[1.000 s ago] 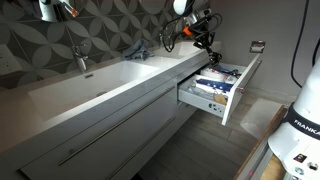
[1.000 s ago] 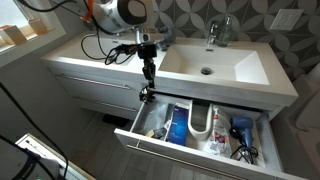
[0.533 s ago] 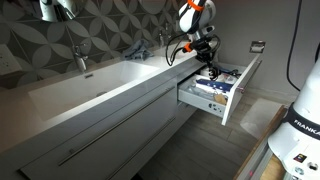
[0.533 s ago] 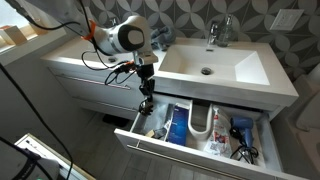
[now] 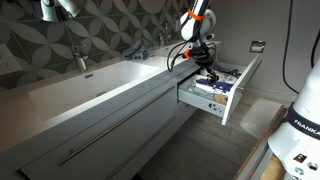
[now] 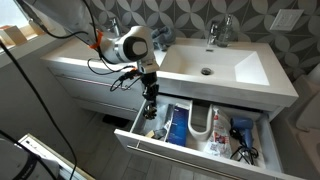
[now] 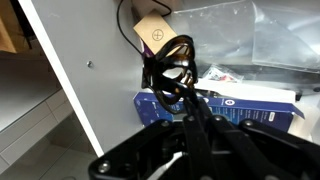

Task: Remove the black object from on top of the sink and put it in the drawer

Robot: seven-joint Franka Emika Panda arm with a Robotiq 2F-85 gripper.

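Observation:
The long white sink [image 5: 100,78] with chrome taps shows in both exterior views [image 6: 215,62]. Below its end the white drawer [image 5: 232,95] stands pulled open and also shows from the front [image 6: 185,160]. My gripper [image 6: 151,98] hangs at the drawer's end, fingers pointing down into it [image 5: 207,70]. In the wrist view the gripper [image 7: 188,108] is shut on the black object [image 7: 166,62], a tangle of black loops. It hangs just above a blue box [image 7: 245,108] inside the drawer.
The drawer holds a white bottle [image 6: 178,125], a white U-shaped pipe cut-out [image 6: 203,122], a blue hair dryer [image 6: 240,130] and cables. The drawer's white side wall [image 7: 90,70] is close beside the gripper. A longer closed drawer front [image 5: 100,135] runs below the sink.
My gripper has come down from sink height toward the open drawer, carrying the black object with it. The drawer has not moved.

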